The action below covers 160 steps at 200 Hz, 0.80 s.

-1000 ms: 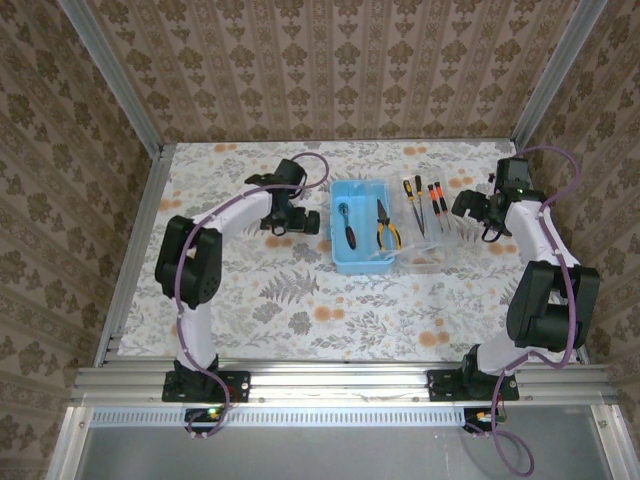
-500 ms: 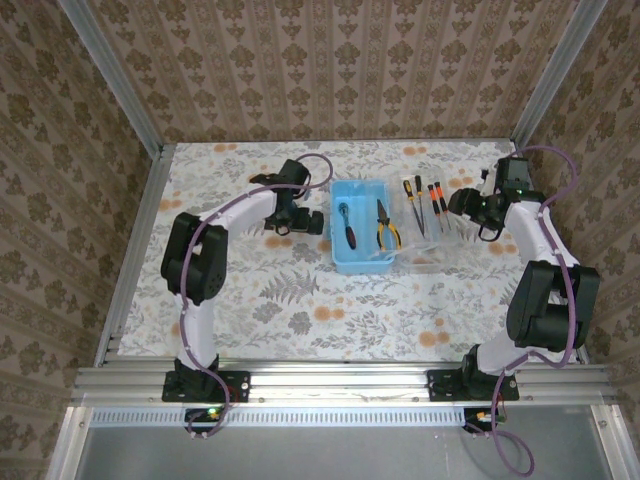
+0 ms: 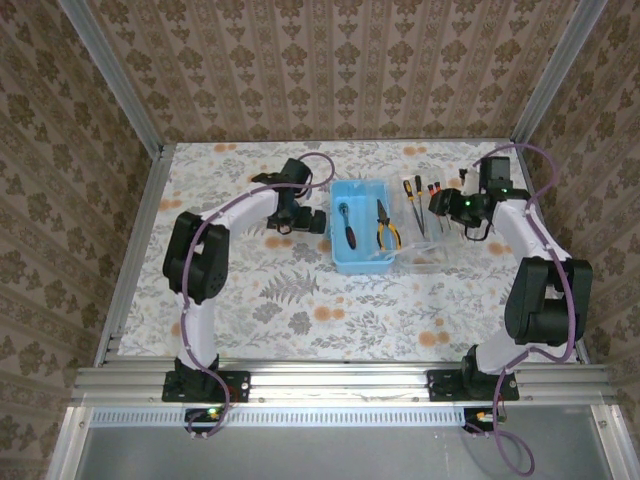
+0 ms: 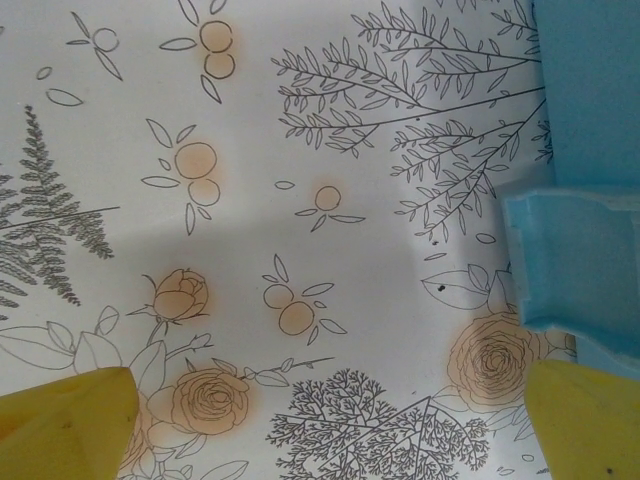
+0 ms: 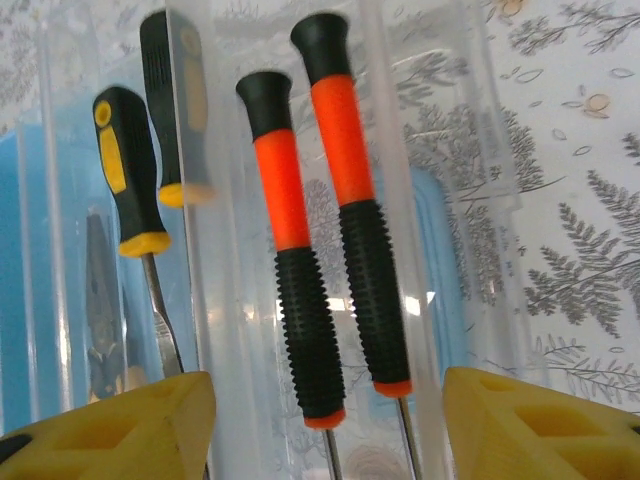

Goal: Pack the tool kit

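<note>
The tool kit's light-blue case (image 3: pixel 358 240) lies open mid-table, holding a black-handled tool (image 3: pixel 346 222) and yellow-handled pliers (image 3: pixel 387 228). Against its right side, a clear plastic tray (image 3: pixel 432 250) carries yellow-black screwdrivers (image 5: pixel 125 185) and two red-black screwdrivers (image 5: pixel 295 260). My right gripper (image 5: pixel 330 425) hovers over the tray (image 5: pixel 450 150) and is open. Its yellow fingers (image 5: pixel 540 420) straddle the two red-black handles without touching them. My left gripper (image 4: pixel 330 430) is wide open over the tablecloth just left of the case (image 4: pixel 585 230), with nothing between its fingers (image 4: pixel 60 425).
A floral tablecloth (image 3: pixel 250 290) covers the table, walled by patterned panels at the back and sides. An aluminium rail (image 3: pixel 340 385) runs along the near edge by the arm bases.
My right gripper has moved left over the screwdrivers in the clear tray, and its jaws have narrowed. The left arm shifted slightly towards the case.
</note>
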{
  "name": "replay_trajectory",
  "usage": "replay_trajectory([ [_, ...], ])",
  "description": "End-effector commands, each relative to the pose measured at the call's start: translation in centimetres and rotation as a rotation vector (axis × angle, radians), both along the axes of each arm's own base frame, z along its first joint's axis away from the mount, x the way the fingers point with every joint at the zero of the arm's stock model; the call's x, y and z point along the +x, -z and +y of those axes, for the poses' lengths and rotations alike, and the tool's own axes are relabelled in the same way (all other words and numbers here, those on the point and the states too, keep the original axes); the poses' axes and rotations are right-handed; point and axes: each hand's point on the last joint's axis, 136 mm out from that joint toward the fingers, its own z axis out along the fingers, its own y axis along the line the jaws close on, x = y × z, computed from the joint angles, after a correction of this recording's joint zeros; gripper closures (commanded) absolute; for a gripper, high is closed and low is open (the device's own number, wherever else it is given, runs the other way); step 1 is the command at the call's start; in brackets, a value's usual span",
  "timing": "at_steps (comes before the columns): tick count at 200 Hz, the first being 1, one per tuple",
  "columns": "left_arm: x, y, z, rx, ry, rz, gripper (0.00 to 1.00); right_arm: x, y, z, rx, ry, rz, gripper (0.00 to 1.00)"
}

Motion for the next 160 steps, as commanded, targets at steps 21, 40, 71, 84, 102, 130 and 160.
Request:
replay_trajectory([
  [21,0.4,0.4,-0.7,-0.011,0.010,0.004,0.00,1.0,-1.9,2.1,0.033,-0.053,-0.045,0.39],
  [40,0.4,0.6,-0.8,-0.012,0.010,0.009,0.00,1.0,-2.7,2.3,0.030,-0.060,-0.061,0.40],
  [71,0.4,1.0,-1.1,-0.020,0.012,0.018,0.00,0.9,-4.0,2.9,0.033,-0.077,-0.084,0.41],
  [84,0.4,1.1,-1.2,-0.024,0.014,0.018,0.00,0.9,-4.4,3.3,0.034,-0.087,-0.092,0.41],
  [102,0.4,0.9,-1.4,-0.027,0.016,0.016,0.00,0.9,-4.9,4.1,0.036,-0.105,-0.100,0.41],
  [130,0.5,0.9,-1.5,-0.031,0.017,0.014,0.00,1.0,-5.5,5.5,0.038,-0.137,-0.111,0.41],
  [160,0.4,0.8,-1.6,-0.031,0.020,0.012,0.00,1.1,-6.1,6.8,0.041,-0.168,-0.122,0.40],
])
